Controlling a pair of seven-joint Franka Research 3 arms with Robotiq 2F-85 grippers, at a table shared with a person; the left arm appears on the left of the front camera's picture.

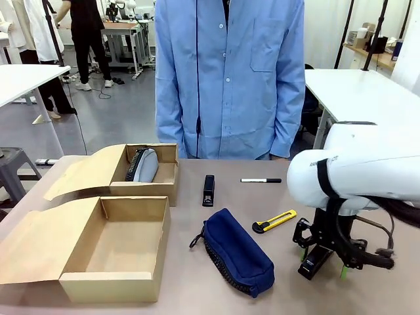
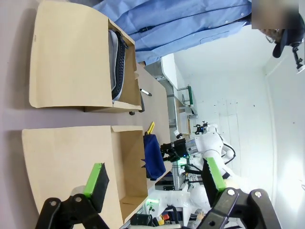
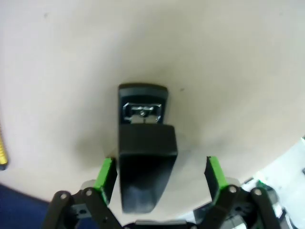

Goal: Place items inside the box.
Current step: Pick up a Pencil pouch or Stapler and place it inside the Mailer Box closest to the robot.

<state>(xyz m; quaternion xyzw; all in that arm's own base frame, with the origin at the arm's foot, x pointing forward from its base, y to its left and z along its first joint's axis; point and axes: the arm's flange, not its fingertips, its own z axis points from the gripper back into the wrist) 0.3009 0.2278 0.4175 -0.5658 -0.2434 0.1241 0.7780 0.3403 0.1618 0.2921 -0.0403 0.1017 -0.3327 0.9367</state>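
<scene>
Black-and-green right gripper (image 1: 322,261) straddles a black stapler (image 3: 143,143) at the near right corner of the worktop (image 1: 187,220), jaws spread either side, not yet clamped, apparently to carry it to the empty brown cardboard box (image 1: 111,287) at near left, where the left gripper (image 2: 155,177) hangs open.

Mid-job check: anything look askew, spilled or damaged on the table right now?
Nothing spilled or damaged. One oddity: the black stapler sits off-centre in the right gripper, much nearer one pad than the other, so closing may nudge it sideways.
</scene>
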